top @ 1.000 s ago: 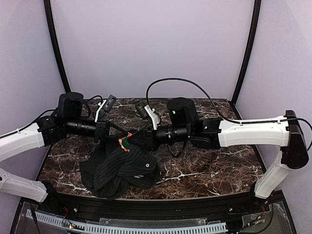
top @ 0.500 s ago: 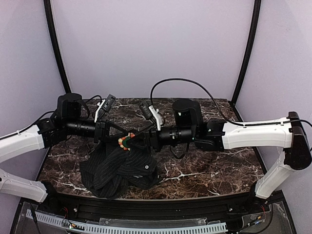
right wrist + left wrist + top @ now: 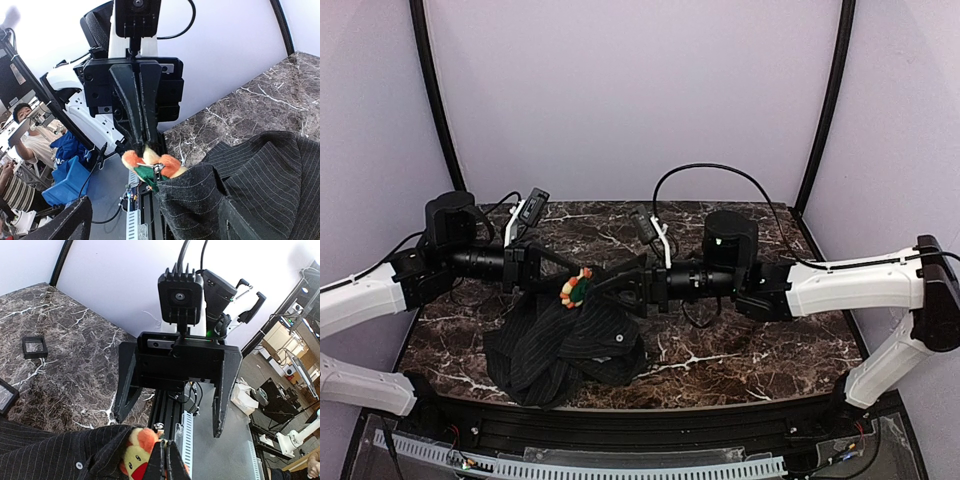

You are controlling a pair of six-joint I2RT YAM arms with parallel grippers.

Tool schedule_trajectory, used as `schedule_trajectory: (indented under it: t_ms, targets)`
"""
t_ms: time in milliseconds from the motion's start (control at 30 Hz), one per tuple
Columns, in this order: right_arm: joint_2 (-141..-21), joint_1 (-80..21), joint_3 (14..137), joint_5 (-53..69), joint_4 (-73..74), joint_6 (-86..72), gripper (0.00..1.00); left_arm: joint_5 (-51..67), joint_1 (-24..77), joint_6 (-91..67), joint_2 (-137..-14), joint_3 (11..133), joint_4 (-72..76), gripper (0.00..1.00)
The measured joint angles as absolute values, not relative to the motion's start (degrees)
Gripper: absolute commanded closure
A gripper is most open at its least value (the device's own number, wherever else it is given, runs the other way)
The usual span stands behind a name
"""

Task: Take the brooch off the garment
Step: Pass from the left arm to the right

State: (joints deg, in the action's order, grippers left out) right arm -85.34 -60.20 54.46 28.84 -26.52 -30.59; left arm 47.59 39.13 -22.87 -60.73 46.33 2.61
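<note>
Left wrist view: the left gripper [image 3: 165,450] is pinched shut on the small, stiff-looking brooch [image 3: 136,455], held above the table [image 3: 75,355] with the limp garment [image 3: 55,456] hanging from it. Beyond, the right gripper [image 3: 170,425] gapes empty. The soft garment probably needs holding just beside the brooch.

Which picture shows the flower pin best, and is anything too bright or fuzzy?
Right wrist view: the flower pin is close and sharp, but the background at the top left is washed out white. Left wrist view: the pin is cut off by the bottom edge and looks a bit fuzzy. Top view: even light, pin tiny.
</note>
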Motion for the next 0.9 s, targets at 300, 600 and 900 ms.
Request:
schedule_trajectory:
  t_ms: [300,600,900]
  targets:
    - [-89.47,-60.18,55.11,30.52,-28.71,-29.45,0.7,50.24,39.11,-23.59,-60.95,46.33,3.68,0.99]
    - [-90.48,-60.18,58.57,27.9,-24.34,-28.99,1.0,46.26,39.13,-20.73,-60.95,46.96,-0.56,0.42]
    - [-90.72,-61.67,63.99,13.89,-11.62,-28.32,1.0,34.76,39.16,-16.99,-60.93,48.1,-9.54,0.03]
